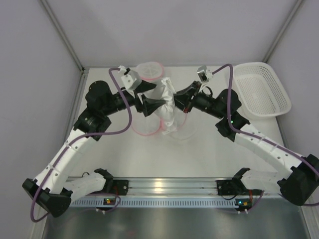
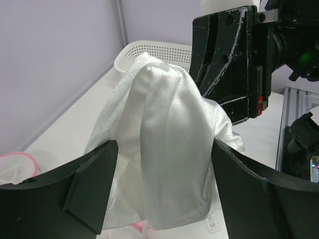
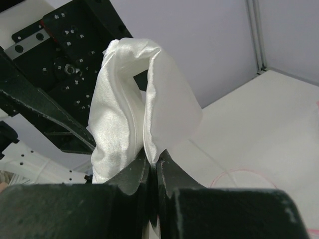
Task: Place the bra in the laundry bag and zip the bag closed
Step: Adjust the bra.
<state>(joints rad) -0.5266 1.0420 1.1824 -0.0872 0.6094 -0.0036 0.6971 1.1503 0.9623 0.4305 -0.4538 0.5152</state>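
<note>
Two arms meet over the middle of the table [image 1: 209, 159], seen from the top. The white bra [image 1: 167, 107] hangs up in the air between them, a bit toward 12 o'clock from the middle.

The right gripper [image 3: 153, 164] comes in from 3 o'clock. Its two fingers are pinched tight on a fold of the bra, and the shiny cloth loops up and over above them.

The left gripper [image 2: 164, 189] comes in from 9 o'clock. Its jaws stand wide apart, one on each side of the hanging bra, and they do not squeeze it.

One round, pink-edged net part of the laundry bag [image 1: 149, 70] sits at 12 o'clock, just behind the left gripper. Another pink-edged round [image 1: 144, 130] lies flat on the table under the bra. I cannot tell if the two are joined.

At 2 o'clock a white basket [image 1: 261, 89] with little holes rests by the right wall.
</note>
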